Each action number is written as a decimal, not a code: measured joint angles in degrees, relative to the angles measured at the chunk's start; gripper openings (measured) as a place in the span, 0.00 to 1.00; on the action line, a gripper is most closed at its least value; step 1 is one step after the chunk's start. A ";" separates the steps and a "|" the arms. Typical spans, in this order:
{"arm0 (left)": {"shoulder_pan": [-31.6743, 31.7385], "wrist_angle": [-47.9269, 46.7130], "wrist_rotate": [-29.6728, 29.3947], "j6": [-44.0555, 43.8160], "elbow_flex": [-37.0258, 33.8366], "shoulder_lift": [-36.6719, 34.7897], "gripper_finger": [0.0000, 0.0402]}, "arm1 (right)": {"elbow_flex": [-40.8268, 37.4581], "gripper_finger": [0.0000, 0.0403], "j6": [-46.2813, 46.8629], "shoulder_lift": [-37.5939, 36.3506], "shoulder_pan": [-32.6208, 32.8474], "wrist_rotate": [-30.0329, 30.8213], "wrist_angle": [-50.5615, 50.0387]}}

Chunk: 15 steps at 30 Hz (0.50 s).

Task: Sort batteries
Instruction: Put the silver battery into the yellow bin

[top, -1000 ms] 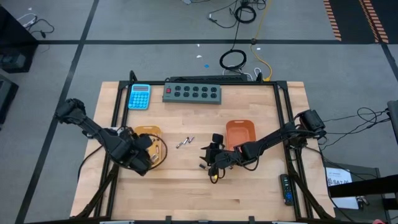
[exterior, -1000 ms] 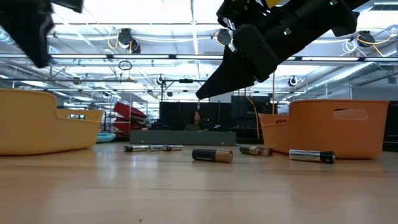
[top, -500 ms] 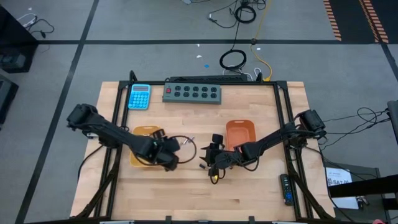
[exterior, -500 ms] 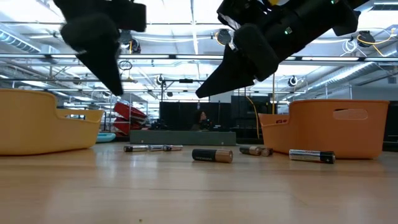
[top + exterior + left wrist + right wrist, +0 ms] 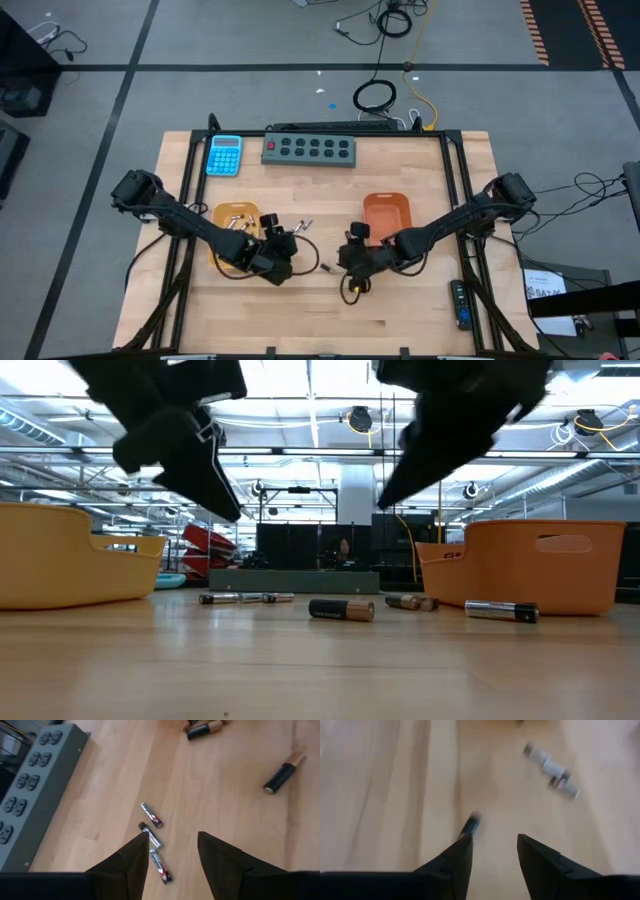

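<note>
Sort roughly half done at best: pale yellow plastic tray (image 5: pixel 232 212) holds a few small silvery batteries (image 5: pixel 238 216); slim silver cylinders (image 5: pixel 154 842) and a copper-topped black cell (image 5: pixel 341 609) lie loose mid-table. Left gripper (image 5: pixel 172 854) hovers over the silver trio, fingers apart, empty. Right gripper (image 5: pixel 494 854) likewise spread, empty (over a dark cell (image 5: pixel 470 824)).

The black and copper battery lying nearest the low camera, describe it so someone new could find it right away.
Start at the wooden table between the two orange bins. In the low view the black and copper battery lies on its side at the middle, alone and closest to the camera. It looks thicker than the thin silvery batteries in a row behind it.
</note>
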 joint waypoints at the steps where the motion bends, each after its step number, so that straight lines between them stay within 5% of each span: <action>1: -0.26 1.35 -0.99 0.09 -0.78 0.00 0.44 | 2.03 0.34 1.10 0.45 0.24 -0.82 -4.59; 5: -1.16 7.63 -3.63 1.61 -3.77 -0.02 0.41 | 8.90 0.31 3.57 2.96 0.91 -6.10 -20.19; 15: -2.98 13.38 -3.66 1.10 -8.53 -0.02 0.41 | 12.93 0.39 1.59 7.02 1.14 -12.37 -28.11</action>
